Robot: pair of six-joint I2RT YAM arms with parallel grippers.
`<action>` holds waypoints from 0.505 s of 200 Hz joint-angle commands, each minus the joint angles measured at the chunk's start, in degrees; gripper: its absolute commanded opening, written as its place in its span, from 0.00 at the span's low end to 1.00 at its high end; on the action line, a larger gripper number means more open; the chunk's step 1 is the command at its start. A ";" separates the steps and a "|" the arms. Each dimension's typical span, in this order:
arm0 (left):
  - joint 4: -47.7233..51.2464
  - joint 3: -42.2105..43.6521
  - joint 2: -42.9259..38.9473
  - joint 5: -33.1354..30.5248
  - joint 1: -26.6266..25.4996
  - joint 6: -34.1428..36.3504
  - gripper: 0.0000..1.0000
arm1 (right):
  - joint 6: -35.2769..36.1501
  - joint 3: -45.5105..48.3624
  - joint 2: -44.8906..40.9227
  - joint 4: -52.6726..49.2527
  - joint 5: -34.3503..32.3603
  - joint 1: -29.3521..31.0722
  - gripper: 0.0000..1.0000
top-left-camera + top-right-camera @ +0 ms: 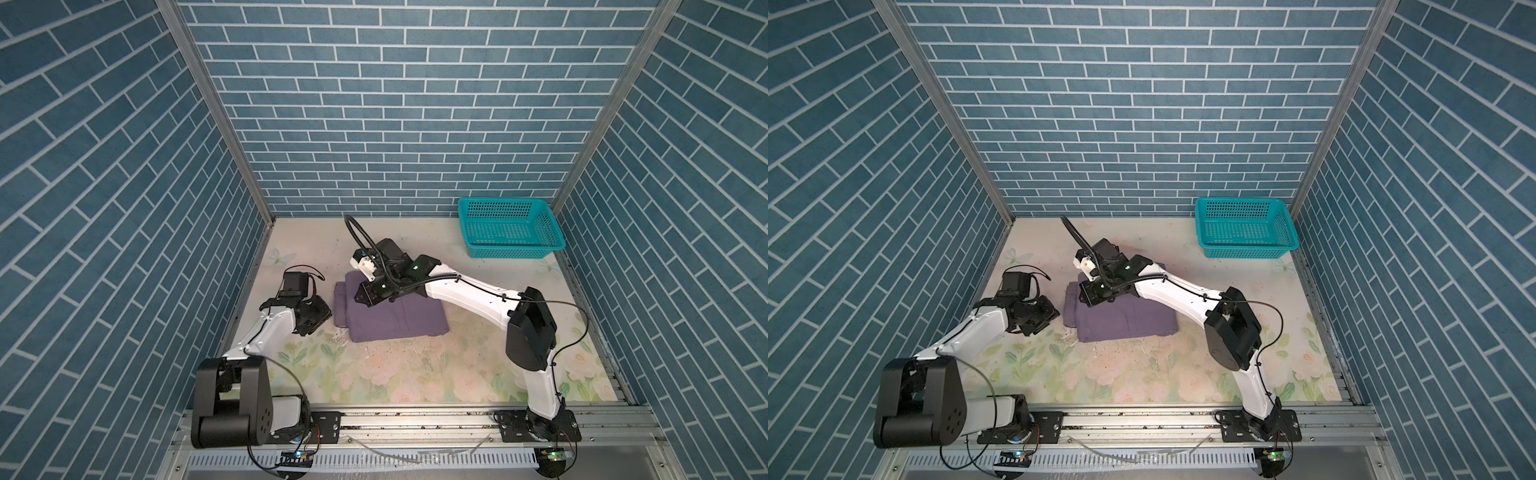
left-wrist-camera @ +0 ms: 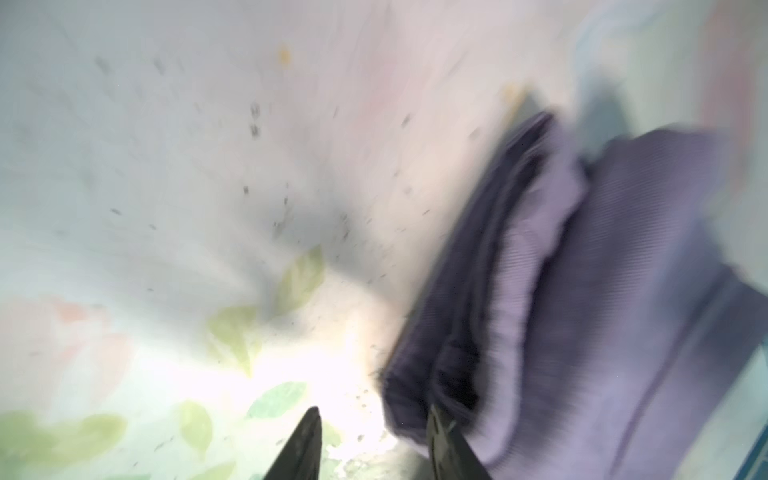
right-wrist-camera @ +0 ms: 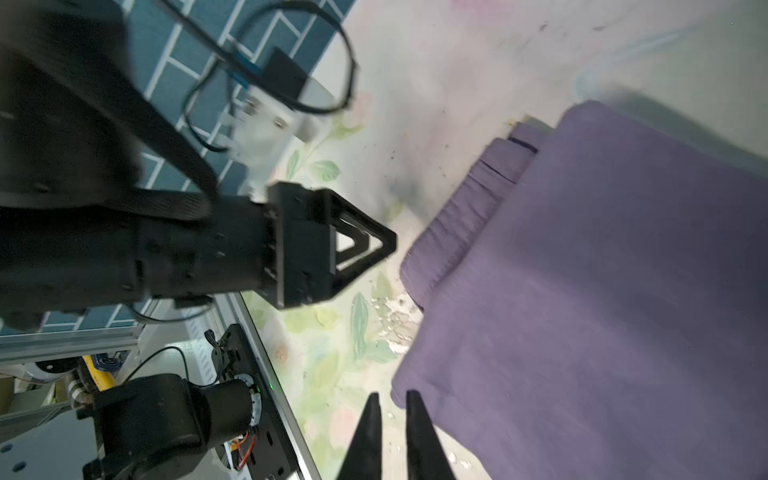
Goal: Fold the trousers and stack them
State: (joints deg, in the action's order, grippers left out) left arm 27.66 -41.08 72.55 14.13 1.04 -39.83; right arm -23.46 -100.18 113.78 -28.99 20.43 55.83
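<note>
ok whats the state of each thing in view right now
trousers: folded into a compact rectangle, flat on the table, not in the basket
basket: upright, empty, at the far right corner
left claw: open, beside the trousers' left edge, holding nothing
right claw: jaws a narrow gap apart, over the trousers, holding nothing

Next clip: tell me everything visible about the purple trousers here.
The trousers are dusty purple, of thin soft cloth, folded into a compact rectangular bundle lying flat on the flowered table. Stacked layer edges show along the side facing the left tool, whose tips stand apart just beside the bundle's corner. The right tool sits over the same side; whether either touches the cloth is unclear. The teal basket stands apart.
</note>
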 commanded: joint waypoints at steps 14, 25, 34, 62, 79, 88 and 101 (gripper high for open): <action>4.62 -2.00 -5.96 -2.44 -2.64 0.68 0.52 | 0.62 12.36 -8.90 2.53 -2.84 -6.79 0.12; 3.50 -2.33 -6.20 -2.07 -4.31 0.81 0.54 | -0.24 15.90 -10.57 3.05 -3.10 -8.79 0.12; 2.16 -2.37 -5.78 -1.62 -5.70 0.90 0.55 | -0.89 18.31 -11.73 3.48 -3.20 -10.12 0.12; -1.33 -2.96 -1.81 -1.26 -8.52 0.33 0.55 | -2.00 22.84 -14.04 3.59 -3.67 -12.58 0.11; -3.83 -3.28 1.53 -1.05 -9.68 0.24 0.54 | -2.11 24.23 -14.96 3.70 -3.90 -12.90 0.11; -4.84 -3.61 3.49 -0.92 -10.20 0.11 0.53 | -2.11 24.57 -15.25 3.82 -4.03 -12.94 0.11; -6.21 -4.13 5.94 -0.25 -10.84 0.06 0.51 | -2.37 24.92 -15.62 3.81 -4.33 -12.99 0.12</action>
State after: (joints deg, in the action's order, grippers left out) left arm 24.97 -43.38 75.11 13.17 -8.51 -39.92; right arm -24.36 -76.88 100.99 -26.09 17.02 42.63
